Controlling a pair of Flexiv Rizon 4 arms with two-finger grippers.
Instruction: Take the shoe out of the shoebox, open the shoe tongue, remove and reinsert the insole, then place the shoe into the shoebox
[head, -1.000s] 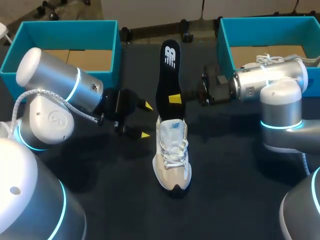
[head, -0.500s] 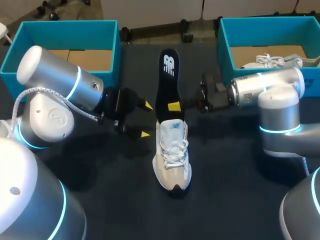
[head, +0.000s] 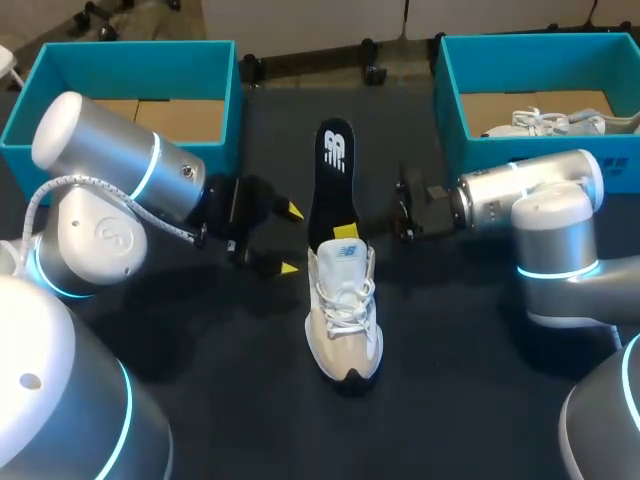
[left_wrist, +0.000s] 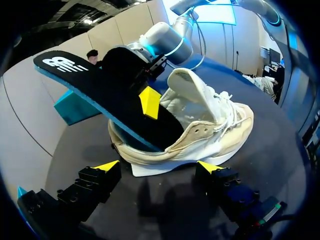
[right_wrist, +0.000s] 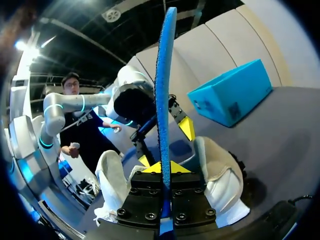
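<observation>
A white and beige shoe (head: 343, 315) stands on the dark table, toe toward the front edge. A black insole (head: 333, 170) with a blue underside slants up out of its opening, heel end high and toward the back. My right gripper (head: 346, 232) is shut on the insole's lower part, just above the shoe's tongue. The right wrist view shows the insole (right_wrist: 163, 95) edge-on between my right gripper's (right_wrist: 164, 168) closed fingers. My left gripper (head: 293, 240) stands open just left of the shoe, touching nothing. In the left wrist view the shoe (left_wrist: 200, 127) and insole (left_wrist: 100, 85) lie ahead of my left gripper (left_wrist: 159, 167).
A blue shoebox (head: 228, 95) stands at the back left. Another blue shoebox (head: 448, 90) at the back right holds a second white shoe (head: 545, 122). Open tabletop (head: 220, 390) lies in front of the shoe.
My right gripper has carried the insole down and toward the front, so its lower end now sits deeper in the shoe. The left arm has kept still.
</observation>
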